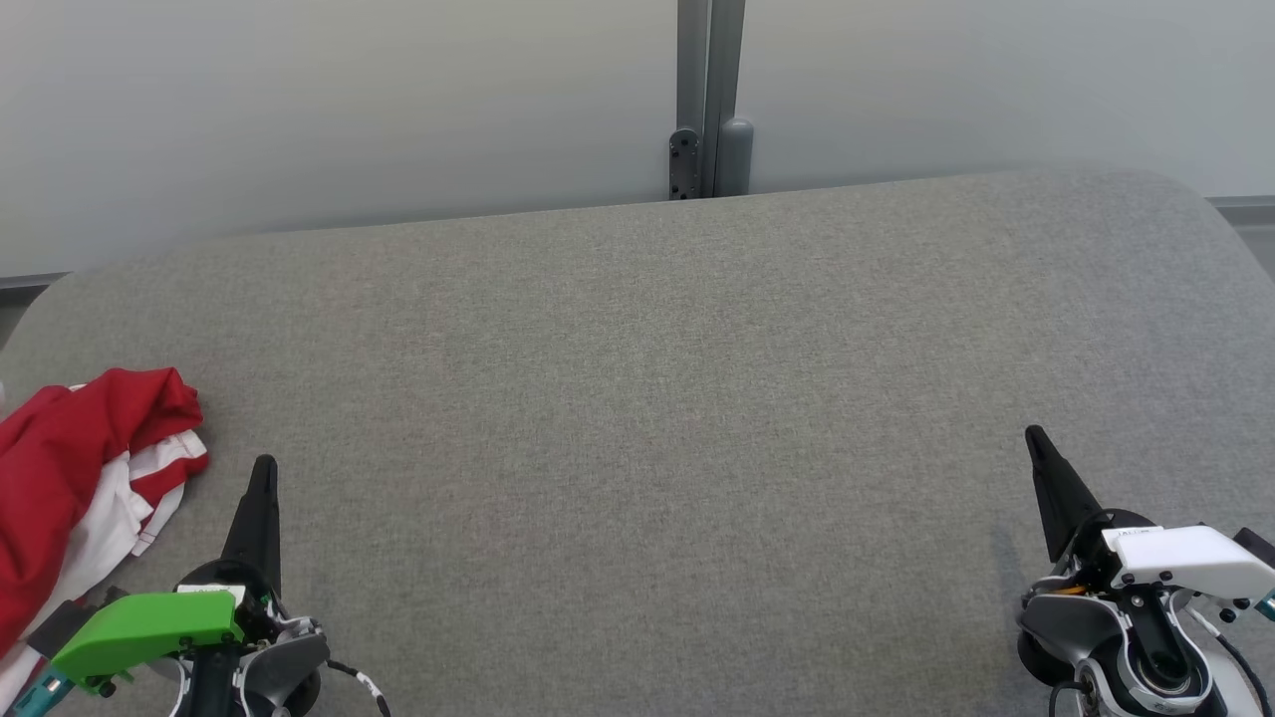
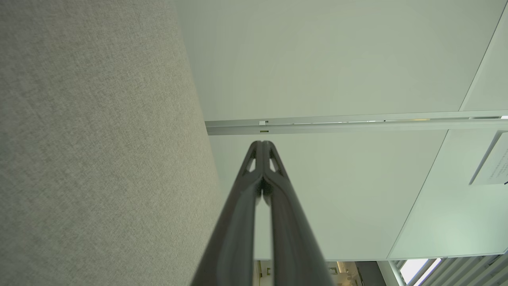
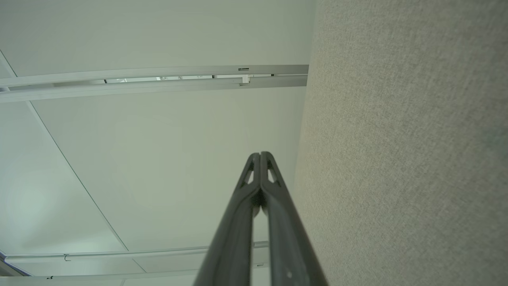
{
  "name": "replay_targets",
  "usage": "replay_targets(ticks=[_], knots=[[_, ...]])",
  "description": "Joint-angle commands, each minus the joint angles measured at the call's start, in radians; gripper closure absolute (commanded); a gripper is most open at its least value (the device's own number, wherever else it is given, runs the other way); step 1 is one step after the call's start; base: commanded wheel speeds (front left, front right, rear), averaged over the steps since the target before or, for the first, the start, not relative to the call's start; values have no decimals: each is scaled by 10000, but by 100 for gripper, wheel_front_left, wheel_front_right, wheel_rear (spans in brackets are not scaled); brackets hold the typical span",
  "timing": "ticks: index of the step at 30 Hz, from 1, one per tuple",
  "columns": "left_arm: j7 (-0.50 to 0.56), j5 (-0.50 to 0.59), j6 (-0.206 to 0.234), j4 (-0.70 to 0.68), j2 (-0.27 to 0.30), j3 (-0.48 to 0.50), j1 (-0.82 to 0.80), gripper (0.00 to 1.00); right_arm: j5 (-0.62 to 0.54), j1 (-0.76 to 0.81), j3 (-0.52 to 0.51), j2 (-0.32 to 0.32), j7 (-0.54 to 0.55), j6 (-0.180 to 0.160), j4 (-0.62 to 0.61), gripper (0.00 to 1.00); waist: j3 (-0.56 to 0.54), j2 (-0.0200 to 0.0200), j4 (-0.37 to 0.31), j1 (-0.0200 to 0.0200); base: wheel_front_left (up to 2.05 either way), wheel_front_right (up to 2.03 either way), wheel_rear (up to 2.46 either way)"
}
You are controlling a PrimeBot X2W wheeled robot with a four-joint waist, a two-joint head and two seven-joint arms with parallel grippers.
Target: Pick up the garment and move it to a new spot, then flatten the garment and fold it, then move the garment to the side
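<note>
The garment (image 1: 75, 468) is a crumpled red and white piece lying at the far left of the grey table (image 1: 657, 398), partly cut off by the picture's edge. My left gripper (image 1: 264, 468) stands just right of it at the lower left, shut and empty, apart from the cloth. In the left wrist view its fingertips (image 2: 262, 143) press together with nothing between them. My right gripper (image 1: 1034, 436) rests at the lower right, far from the garment, shut and empty. The right wrist view has its fingertips (image 3: 260, 154) closed on each other.
A pale wall runs behind the table, with a grey post (image 1: 709, 100) at its middle. The table's fabric surface (image 2: 99, 139) lies along the left of the left wrist view and along the right (image 3: 405, 159) of the right wrist view.
</note>
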Motion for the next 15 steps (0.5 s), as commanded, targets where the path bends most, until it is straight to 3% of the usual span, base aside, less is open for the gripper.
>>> replay_targets(ticks=[1, 15], knots=[[33, 65, -32, -15, 87, 22, -145, 100, 72, 120, -5, -45, 8, 8, -45, 100, 0, -1, 0, 0, 0, 0, 0], [31, 65, -34, -15, 87, 22, -145, 100, 72, 120, -5, -45, 8, 8, -45, 100, 0, -1, 0, 0, 0, 0, 0]])
